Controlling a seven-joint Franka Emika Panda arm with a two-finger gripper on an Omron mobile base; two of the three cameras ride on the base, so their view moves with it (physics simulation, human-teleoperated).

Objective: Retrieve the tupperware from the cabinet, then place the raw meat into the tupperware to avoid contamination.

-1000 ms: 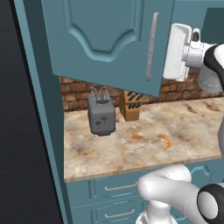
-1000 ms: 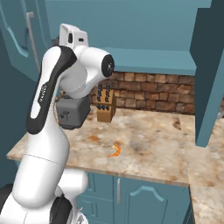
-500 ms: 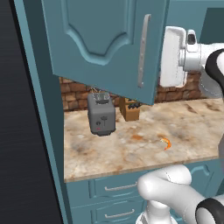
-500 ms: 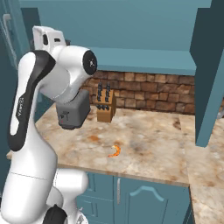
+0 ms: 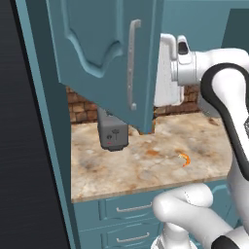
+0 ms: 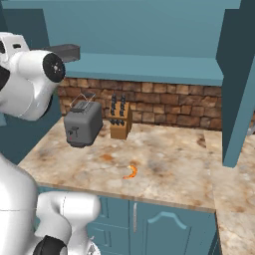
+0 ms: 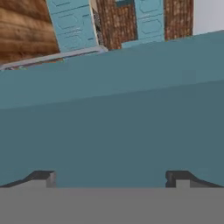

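Starting from the left, you have the cabinet door (image 5: 95, 44) standing open at an angle over the table (image 5: 121, 177). Its long silver handle (image 5: 132, 63) sits just left of the end effector (image 7: 110, 179), on the door's outer face. The end effector is behind the door's free edge, and a flat teal surface lies close ahead of it in the hand view. I judge this to be the door, with the hand set there to push it wider.

The two fingertips (image 7: 43, 177) stand wide apart with nothing between them, so the end effector is released and carries nothing.

Inside the cabinet (image 6: 149, 67), on its floor, there is a grey tub-like shape with a wider rim. I take it for the tupperware (image 6: 64, 52), not yet retrieved. It lies just beyond the arm in the right base view, and the door needs to be clear before you reach for it.

Below the end effector and to its left, the grey toaster (image 6: 82, 127) stands upright against the brick wall, with the knife block (image 6: 120, 117) just beside it. Neither is part of the job, so keep your descent away from them.

Well below the end effector and slightly right, the raw meat (image 5: 184, 158) lies alone on open table, where it waits until the tub is set down near it
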